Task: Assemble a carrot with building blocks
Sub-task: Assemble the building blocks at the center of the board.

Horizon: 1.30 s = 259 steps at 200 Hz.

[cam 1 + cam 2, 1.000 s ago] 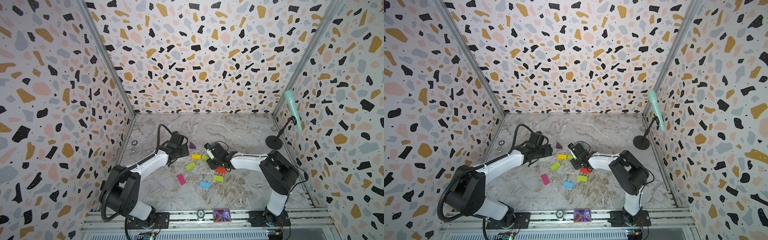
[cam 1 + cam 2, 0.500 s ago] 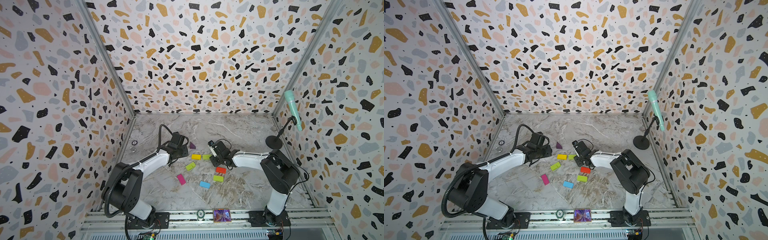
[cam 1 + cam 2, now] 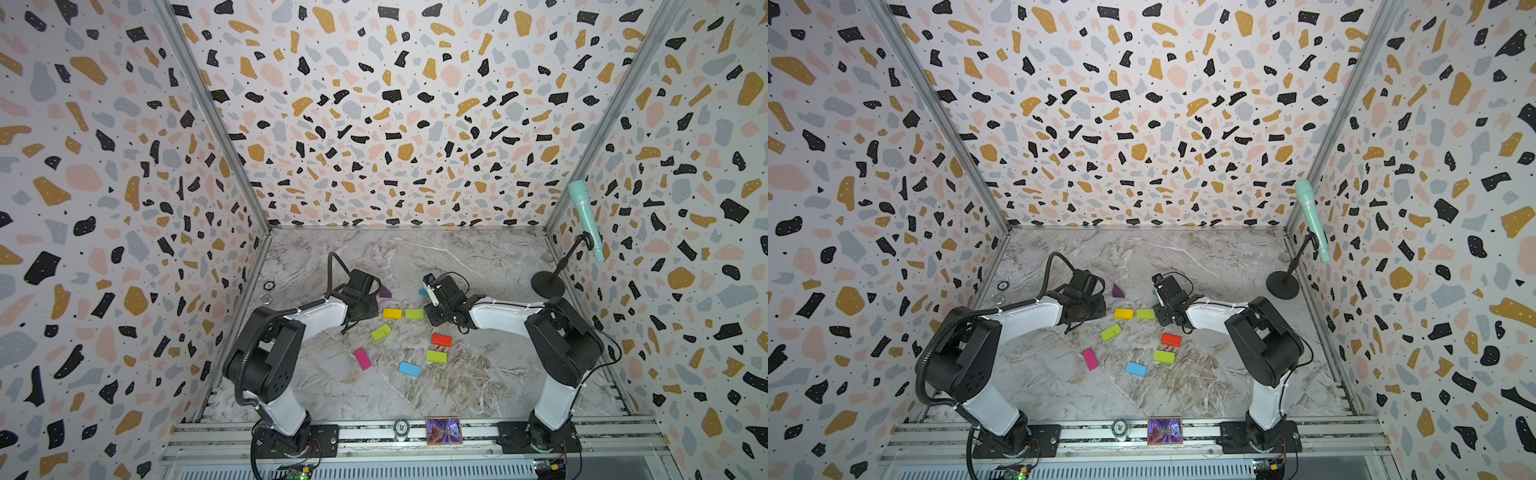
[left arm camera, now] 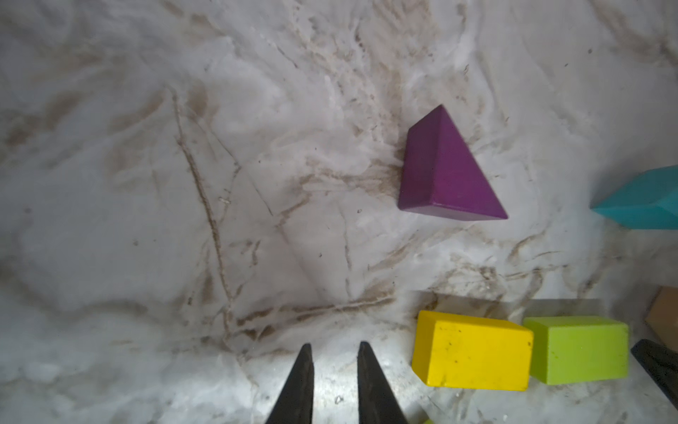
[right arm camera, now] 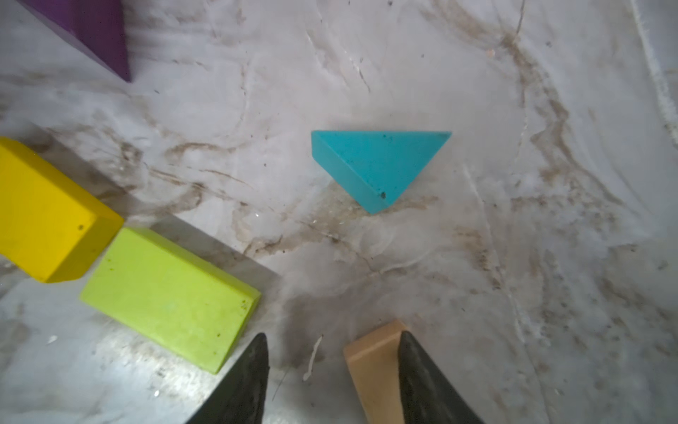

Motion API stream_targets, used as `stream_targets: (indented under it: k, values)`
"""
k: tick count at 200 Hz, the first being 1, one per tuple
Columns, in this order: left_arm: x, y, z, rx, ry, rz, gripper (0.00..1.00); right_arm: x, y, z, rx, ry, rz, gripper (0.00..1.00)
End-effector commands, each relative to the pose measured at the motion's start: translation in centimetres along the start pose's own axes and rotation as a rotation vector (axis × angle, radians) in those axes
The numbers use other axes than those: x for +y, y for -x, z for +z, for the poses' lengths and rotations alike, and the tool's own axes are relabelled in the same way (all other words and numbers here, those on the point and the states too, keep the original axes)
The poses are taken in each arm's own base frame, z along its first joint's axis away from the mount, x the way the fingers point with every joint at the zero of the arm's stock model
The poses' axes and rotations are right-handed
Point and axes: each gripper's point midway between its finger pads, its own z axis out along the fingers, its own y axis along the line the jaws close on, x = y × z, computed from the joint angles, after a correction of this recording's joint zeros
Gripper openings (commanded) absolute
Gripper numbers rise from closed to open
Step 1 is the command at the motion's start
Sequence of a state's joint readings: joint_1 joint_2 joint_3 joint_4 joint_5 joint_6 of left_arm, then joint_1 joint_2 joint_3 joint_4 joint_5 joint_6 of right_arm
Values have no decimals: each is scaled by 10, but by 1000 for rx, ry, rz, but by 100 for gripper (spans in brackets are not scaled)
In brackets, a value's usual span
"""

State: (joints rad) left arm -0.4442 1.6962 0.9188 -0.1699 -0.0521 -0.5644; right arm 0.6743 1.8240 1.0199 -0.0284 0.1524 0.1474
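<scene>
Ten blocks (image 3: 1111, 332): we count every one lying flat and loose on the table (image 3: 374, 257). Only two sit joined as a row.
Yellow brick (image 3: 392, 313): our landmark, near the table's middle, long axis running side to side.
Paired lime brick (image 3: 414, 313): just beside the yellow brick's right end, end to end with it on the same axis.
Tilted lime brick (image 3: 381, 332): just in front of the yellow brick, long axis diagonal, right end farther back.
Magenta brick (image 3: 363, 358): farther in front and a little left, long axis mostly front to back, near end leaning right.
Red brick (image 3: 441, 340): in front and to the right, long axis side to side.
Front lime brick (image 3: 436, 356): just beyond the red brick as seen from the yellow one, parallel to it.
Blue brick (image 3: 409, 369): well in front, long axis nearly side to side, slightly turned.
Purple wedge (image 4: 444, 172): behind the yellow brick, its sharpest corner pointing toward the teal wedge.
Teal wedge (image 5: 374, 165): behind and to the right, one corner aimed at the right gripper.
Tan brick (image 5: 370, 363): right of the paired lime brick.
Left gripper (image 4: 334, 347): just left of the yellow brick, low over the table. Its fingers (image 4: 299, 381) stand nearly together with a slim gap, and we see it grasping nothing.
Right gripper (image 5: 333, 336): released. The tan brick touches one finger (image 5: 422, 378) and stays apart from the other.
</scene>
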Motion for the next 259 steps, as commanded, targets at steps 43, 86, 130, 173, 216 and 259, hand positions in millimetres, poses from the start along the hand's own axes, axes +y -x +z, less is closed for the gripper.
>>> stream_targets:
  k: [43,86,130,173,216,259]
  values:
    - [-29,3,14,3,-30,61,21,12,10,-1,-6,15,8,57]
    - [-37,-3,16,14,-38,78,20,16,8,-3,-5,22,10,57]
    - [-41,-7,15,21,-48,84,19,20,9,-4,-8,29,14,57]
    - [-44,-9,13,20,-53,85,18,20,9,-4,-8,30,19,57]
    - [-41,3,1,-26,-27,73,18,10,17,-14,-29,0,39,57]
    - [-43,35,-29,-130,-9,50,20,-3,41,-43,-103,29,96,57]
